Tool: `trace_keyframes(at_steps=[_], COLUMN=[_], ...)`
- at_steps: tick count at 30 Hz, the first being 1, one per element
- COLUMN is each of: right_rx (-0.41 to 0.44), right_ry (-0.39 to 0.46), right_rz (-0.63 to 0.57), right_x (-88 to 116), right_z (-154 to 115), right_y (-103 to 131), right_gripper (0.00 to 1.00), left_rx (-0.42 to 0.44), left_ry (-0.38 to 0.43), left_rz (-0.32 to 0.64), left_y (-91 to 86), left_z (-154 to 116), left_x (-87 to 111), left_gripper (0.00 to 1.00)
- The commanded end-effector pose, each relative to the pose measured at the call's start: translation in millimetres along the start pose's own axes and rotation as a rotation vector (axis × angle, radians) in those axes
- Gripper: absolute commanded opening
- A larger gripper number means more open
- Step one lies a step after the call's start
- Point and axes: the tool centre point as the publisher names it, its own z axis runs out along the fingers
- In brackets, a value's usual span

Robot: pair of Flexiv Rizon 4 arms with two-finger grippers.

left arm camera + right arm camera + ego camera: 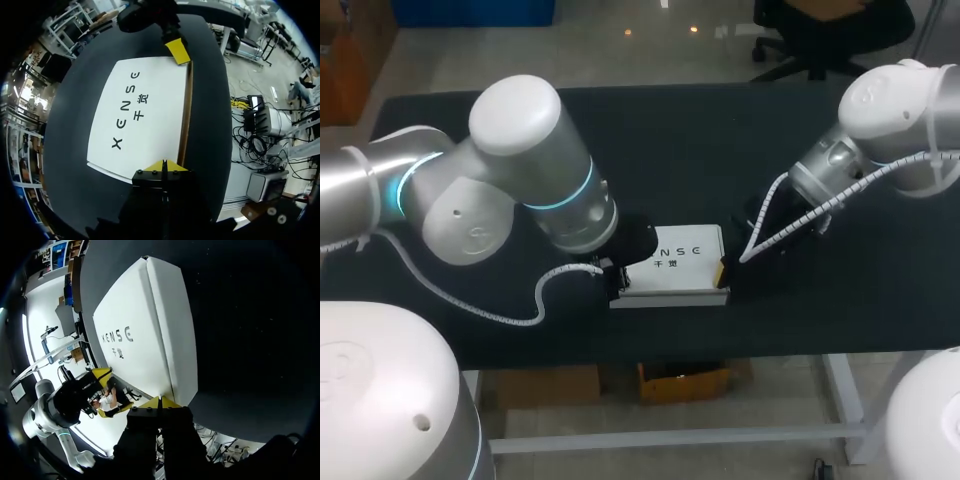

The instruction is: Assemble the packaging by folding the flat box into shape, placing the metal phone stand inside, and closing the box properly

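Note:
A white box point(675, 262) with dark lettering lies flat and closed near the front edge of the black table point(720, 140). My left gripper point(612, 272) is shut, its yellow tips together at the box's near-left corner point(163, 166). My right gripper point(723, 270) is also shut, its tips resting against the box's near-right corner point(160, 402). In the left wrist view the box point(140, 115) stretches ahead of the gripper, and the right gripper's yellow tip point(178, 51) touches its far end. In the right wrist view the box point(145, 335) shows its lid and side wall. No metal phone stand is visible.
The table's front edge point(670, 345) runs just in front of the box. My left arm's white cable point(490, 312) loops over the table at the front left. Bare black surface lies behind the box and to the far right.

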Motion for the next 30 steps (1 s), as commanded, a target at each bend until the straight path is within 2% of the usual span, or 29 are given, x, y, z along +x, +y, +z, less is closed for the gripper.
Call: trace_keyframes(at_steps=[1, 7, 12, 14, 15, 16, 17, 19, 20, 24, 26, 30], right_rx=[0.003, -0.006, -0.086, -0.122, -0.135, -0.144, -0.158, -0.177, -0.193, -0.236, -0.258, -0.312], right_ry=[0.004, 0.008, 0.036, 0.043, 0.048, 0.058, 0.066, 0.096, 0.1, 0.119, 0.126, 0.132], right_rz=[-0.002, -0.007, -0.08, -0.113, -0.128, -0.139, -0.146, -0.18, -0.194, -0.247, -0.278, -0.354], right_x=[-4.3, -5.2, 8.9, 15.6, 17.8, 19.2, 20.3, 22.2, 23.2, 26.4, 28.1, 29.1], right_z=[-0.4, -3.3, -28.5, -39.7, -45.6, -51.0, -56.7, -67.5, -72.5, -91.9, -101.2, -121.2], right_y=[4.7, 3.2, -8.6, -13.1, -13.5, -13.5, -13.4, -13.8, -14.4, -15.9, -16.6, -14.7], right_gripper=[0.0, 0.0, 0.0, 0.0, 0.02, 0.09, 0.14, 0.2, 0.23, 0.5, 0.98, 1.0], left_rx=[0.007, 0.009, 0.014, 0.021, 0.019, 0.019, 0.02, 0.015, 0.007, -0.01, -0.012, -0.013], left_ry=[-0.008, -0.033, -0.076, -0.085, -0.088, -0.089, -0.089, -0.086, -0.082, -0.07, -0.063, -0.028], left_rz=[-0.006, -0.007, -0.001, 0.003, 0.003, 0.003, 0.004, 0.0, -0.003, -0.03, -0.046, -0.09], left_y=[3.2, 0.5, -8.9, -13.2, -15.9, -18.3, -20.9, -25.3, -27.1, -32.5, -34.5, -39.4], left_z=[5.4, -7.3, -30.8, -39.1, -41.9, -44.4, -47.0, -50.2, -51.7, -57.5, -61.2, -68.8], left_x=[4.7, 6.9, 9.9, 10.7, 11.0, 11.0, 11.1, 10.9, 11.2, 12.9, 14.9, 23.4], left_gripper=[0.0, 0.0, 0.0, 0.29, 0.38, 0.46, 0.6, 0.97, 1.0, 1.0, 1.0, 1.0])
